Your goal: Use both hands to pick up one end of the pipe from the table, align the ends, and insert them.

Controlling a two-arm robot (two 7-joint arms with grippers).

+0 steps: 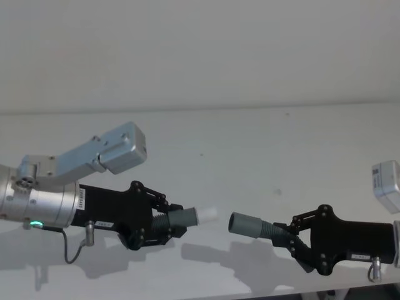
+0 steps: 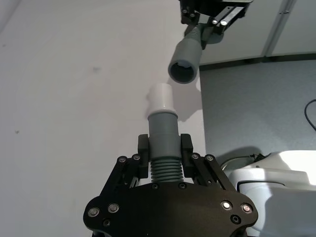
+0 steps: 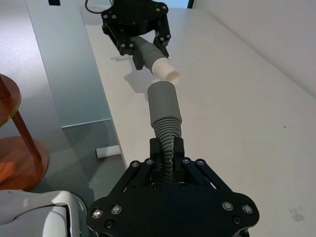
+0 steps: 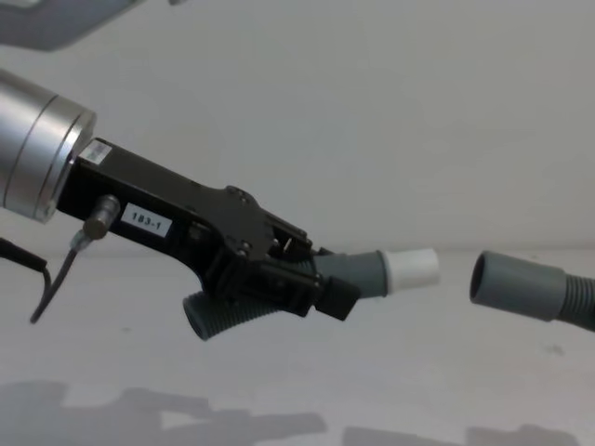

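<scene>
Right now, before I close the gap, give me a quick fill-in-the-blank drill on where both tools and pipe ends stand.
1. The left tool is shut on the shorter piece, whose tip is coloured ____.
2. The right tool is shut on the ____ piece.
3. The white tip and the grey cuff are ____ touching.
4. Both pieces are held ____ the table.

Missing words: white; longer; not; above

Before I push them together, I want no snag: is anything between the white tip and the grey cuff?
Nothing visible. Open air lies between the white tip and the grey cuff, both held above the table, not yet touching.
</scene>
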